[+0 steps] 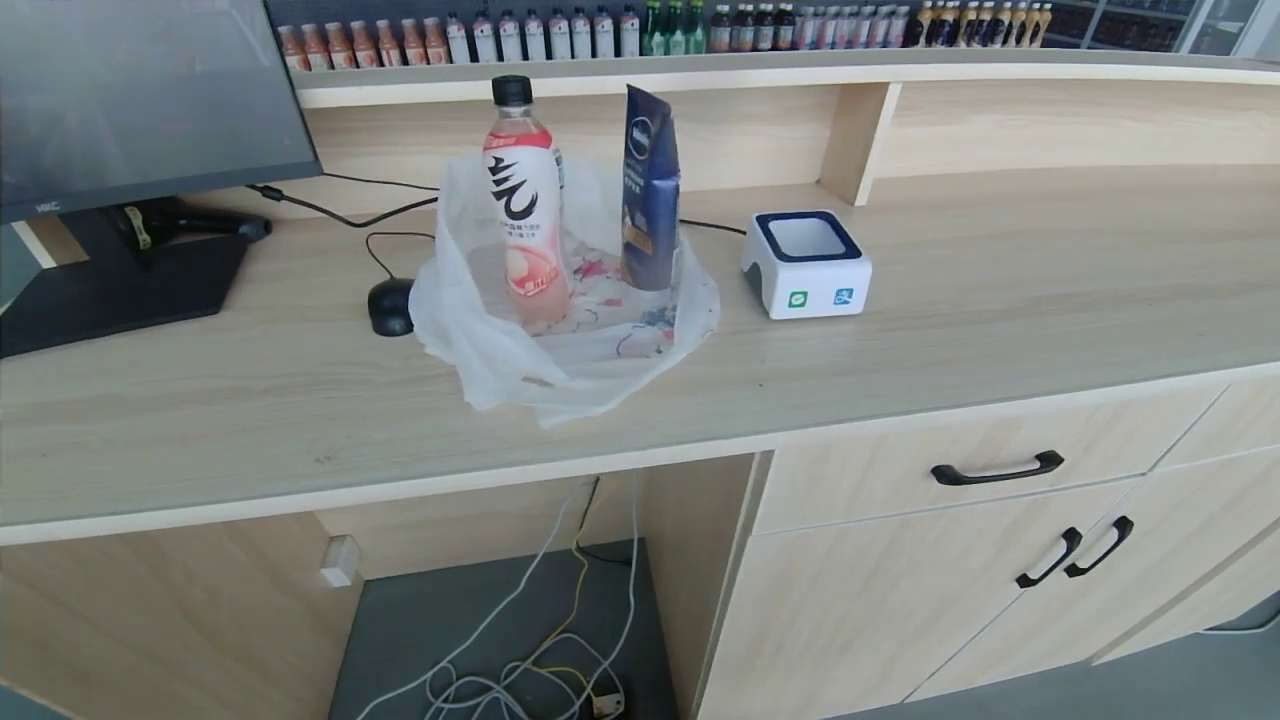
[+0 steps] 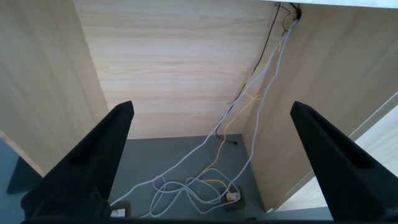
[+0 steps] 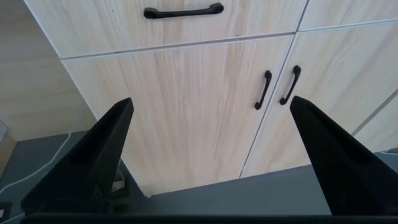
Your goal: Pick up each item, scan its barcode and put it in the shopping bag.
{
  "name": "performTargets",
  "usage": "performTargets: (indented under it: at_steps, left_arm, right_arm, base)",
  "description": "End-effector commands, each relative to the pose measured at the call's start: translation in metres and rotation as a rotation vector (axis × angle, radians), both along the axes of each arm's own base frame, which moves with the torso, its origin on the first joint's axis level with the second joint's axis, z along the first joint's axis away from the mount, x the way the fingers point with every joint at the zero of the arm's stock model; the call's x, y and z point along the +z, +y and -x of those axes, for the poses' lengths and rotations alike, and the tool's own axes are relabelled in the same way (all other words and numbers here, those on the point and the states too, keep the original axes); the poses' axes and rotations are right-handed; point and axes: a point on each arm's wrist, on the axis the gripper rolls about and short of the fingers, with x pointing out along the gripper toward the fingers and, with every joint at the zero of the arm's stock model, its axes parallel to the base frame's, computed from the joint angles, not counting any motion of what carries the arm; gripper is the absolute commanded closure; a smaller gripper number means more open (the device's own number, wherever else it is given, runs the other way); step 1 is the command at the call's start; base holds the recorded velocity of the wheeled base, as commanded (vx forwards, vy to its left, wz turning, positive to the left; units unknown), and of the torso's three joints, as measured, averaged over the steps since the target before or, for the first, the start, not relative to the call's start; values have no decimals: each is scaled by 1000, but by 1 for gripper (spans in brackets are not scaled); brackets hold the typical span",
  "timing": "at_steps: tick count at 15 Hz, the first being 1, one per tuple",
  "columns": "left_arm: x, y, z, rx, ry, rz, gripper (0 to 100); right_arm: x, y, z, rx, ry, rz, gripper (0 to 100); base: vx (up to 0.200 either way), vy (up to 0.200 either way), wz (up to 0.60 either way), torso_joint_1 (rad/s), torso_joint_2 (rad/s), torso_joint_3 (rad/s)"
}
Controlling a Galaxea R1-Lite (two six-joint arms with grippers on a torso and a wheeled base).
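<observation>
Head view: pink drink bottle [image 1: 525, 200] upright inside the white shopping bag [image 1: 470, 340], dark blue pouch [image 1: 650, 190] upright just beside it in the same bag, bag walls slumped open around both on the wooden counter [image 1: 1000, 300]. White box scanner [image 1: 806, 265] with a dark rim near the bag on the robot's right, apart from it. Both visible items already bagged, so bagging is probably done or at its last step.

Left gripper [image 2: 212, 107] low under the counter, jaws spread wide, holding nothing, facing the knee-hole and its cables [image 2: 205, 186]. Right gripper [image 3: 211, 101] low too, before the cabinet doors [image 3: 186, 112], jaws wide apart and empty.

For any further reach: raise slowly and outward, clear of the counter's front edge, before going inward. Approach from above, not from the side — tall bottle and thin pouch both likely to topple at a nudge, limp bag plastic likely to snag on a finger. If a rescan is needed, grip the bottle at mid-body, turn the barcode face toward the scanner's window, then lower between the bag walls rather than dropping.

Labels: large black brush-stroke characters on a white band of the bottle, pink fruit picture lower down, black cap. Oval logo and pale print on the pouch — too small to make out. Two small square icons, green and blue, on the scanner's front. Small lettering at the lower edge of the monitor [image 1: 140, 90], unreadable.
</observation>
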Motion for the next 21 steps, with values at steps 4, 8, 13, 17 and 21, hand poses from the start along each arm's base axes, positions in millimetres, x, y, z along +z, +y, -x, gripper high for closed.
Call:
performTargets:
  at_steps: [4,8,13,17,21]
  left_arm:
    - [0,0,0,0,0,0,0]
    - [0,0,0,0,1,2,0]
    - [0,0,0,0,0,-1,0]
    - [0,0,0,0,0,-3,0]
    - [0,0,0,0,0,-3,0]
  right_arm:
    - [0,0,0,0,1,-5,0]
    - [0,0,0,0,1,-3,0]
    - [0,0,0,0,1,-6,0]
    - [0,0,0,0,1,-5,0]
    - [0,0,0,0,1,-6,0]
  base:
    - [0,-200,0,4,0,1]
    - [0,-200,0,5,-1,2]
    - [0,-200,0,2,2,0]
    - [0,0,0,0,0,0]
    - [0,0,0,0,0,0]
